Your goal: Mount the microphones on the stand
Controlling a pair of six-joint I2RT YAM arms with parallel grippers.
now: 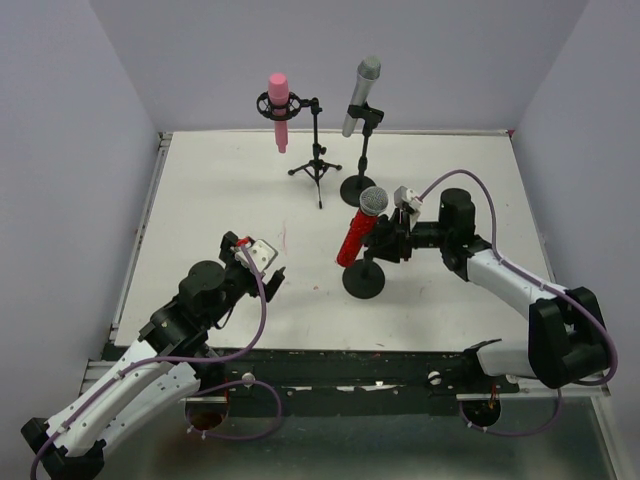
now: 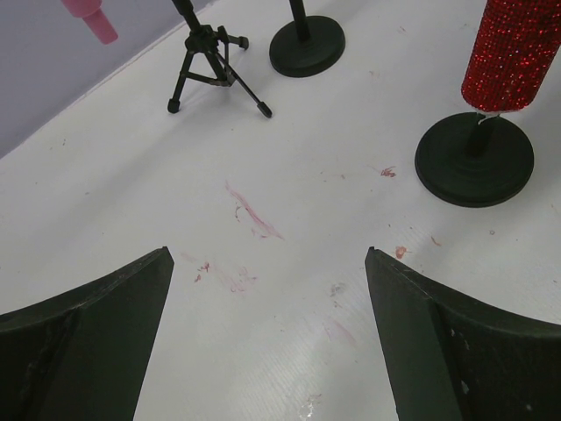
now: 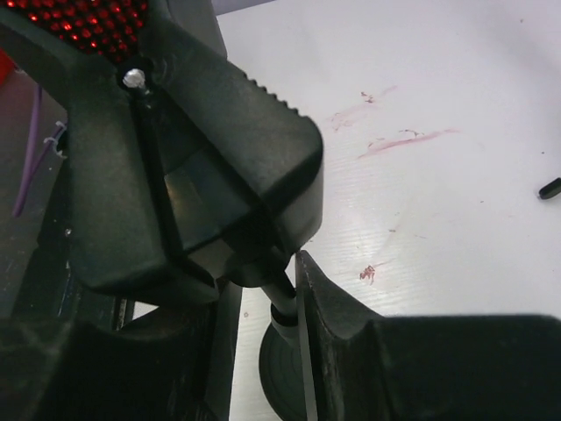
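1. Left gripper (image 1: 268,262): black two-finger unit on a white arm, hovering over the near left of the white tabletop (image 1: 450,190). Jaws wide apart, with only bare board and faint reddish smears (image 2: 254,215) below them.

2. Right gripper (image 1: 380,243): reaches in from the right to the nearest stand. Jaws narrow, set either side of the thin stem just under the clip. One finger (image 3: 351,333) lies against the stem, and a sliver of tabletop shows on the other side. They do not clamp it yet.

3. Glossy red glitter-bodied microphone with silver mesh head (image 1: 358,232): seated in the black plastic clip (image 3: 193,158) of a short black stand with round disc base (image 1: 363,281), near the middle of the tabletop. Tilted, head uppermost.

4. Silver-grey microphone with mesh head (image 1: 360,95): clipped at a tilt on a taller black pole stand with round base (image 1: 358,188), behind the red one.

5. All-pink stick microphone (image 1: 279,105): upright in a ring mount on a black tripod stand (image 1: 316,165), at the far edge, just left of the silver-grey one.
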